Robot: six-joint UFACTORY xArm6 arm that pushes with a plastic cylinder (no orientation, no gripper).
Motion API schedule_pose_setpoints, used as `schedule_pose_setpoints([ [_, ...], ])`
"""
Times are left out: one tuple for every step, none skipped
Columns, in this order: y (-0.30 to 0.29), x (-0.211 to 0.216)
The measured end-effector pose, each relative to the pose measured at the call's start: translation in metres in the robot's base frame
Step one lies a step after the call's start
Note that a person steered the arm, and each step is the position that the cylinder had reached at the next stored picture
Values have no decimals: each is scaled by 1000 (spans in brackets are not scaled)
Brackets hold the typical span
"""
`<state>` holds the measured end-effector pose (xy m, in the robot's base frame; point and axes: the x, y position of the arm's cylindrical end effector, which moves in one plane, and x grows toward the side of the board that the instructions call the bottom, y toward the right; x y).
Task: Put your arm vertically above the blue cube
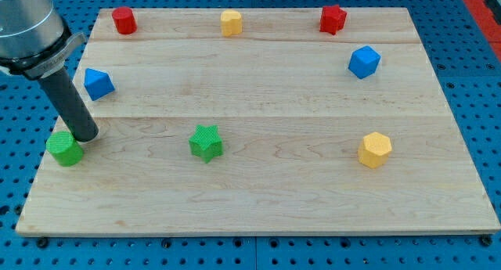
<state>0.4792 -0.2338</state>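
Observation:
The blue cube [364, 62] sits on the wooden board near the view's upper right. My tip [85, 136] is at the view's left, touching or just beside the green block [64, 148], far to the left of the blue cube. A second blue block [98, 83], wedge-like in shape, lies just above my tip at the view's left.
A red cylinder [124, 20], a yellow block [231, 23] and a red star-like block [333, 19] line the view's top edge. A green star block [206, 142] sits at centre-left. A yellow hexagonal block [375, 149] lies at the lower right. The board [258, 199] rests on a blue pegboard.

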Motion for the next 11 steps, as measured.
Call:
schedule_pose_setpoints([
  [0,0],
  [6,-1],
  [21,-13],
  [36,-22],
  [38,-30],
  [38,-30],
  [38,-30],
  [61,-66],
  [133,-110],
  [235,-157],
  [345,-180],
])
